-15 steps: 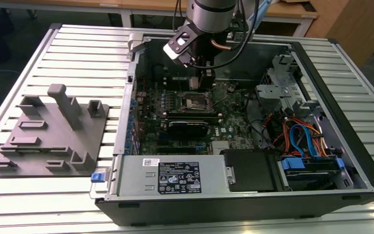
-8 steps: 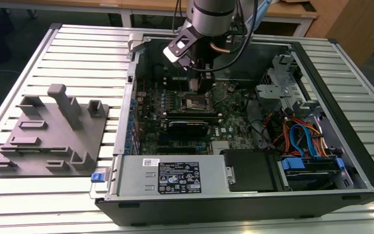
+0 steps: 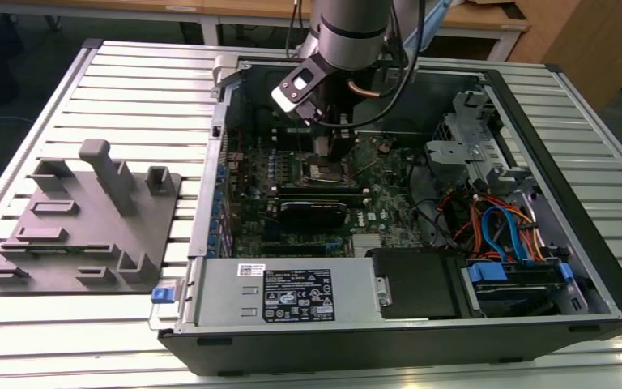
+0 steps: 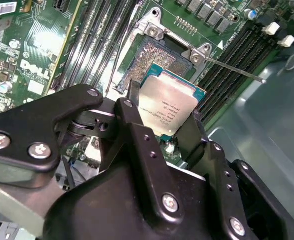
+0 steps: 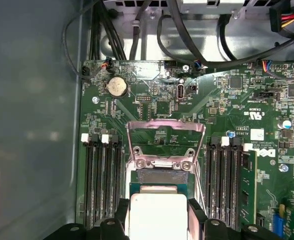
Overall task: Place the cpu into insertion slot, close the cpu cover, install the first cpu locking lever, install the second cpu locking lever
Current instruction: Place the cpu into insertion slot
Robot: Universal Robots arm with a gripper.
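Cpu (image 4: pixel 169 107), a small flat square chip with a plain silver-grey metal face on a teal-edged base, sits pinched between the two black fingers (image 4: pixel 129 115) of the robot's hand (image 4: pixel 163 117), which is clamped on its opposite edges. The cpu hangs over the near side of the insertion slot (image 4: pixel 152 57), a square black socket with a dark pin field set in the green circuit board (image 5: pixel 157 100). Its face carries fine dark print and catches the light. Beyond the socket the cpu cover (image 5: pixel 164 124), a thin silver metal frame, stands swung up open. All this is inside an open black computer case (image 3: pixel 398 352) lying on the slatted metal desk (image 3: pixel 62 340).
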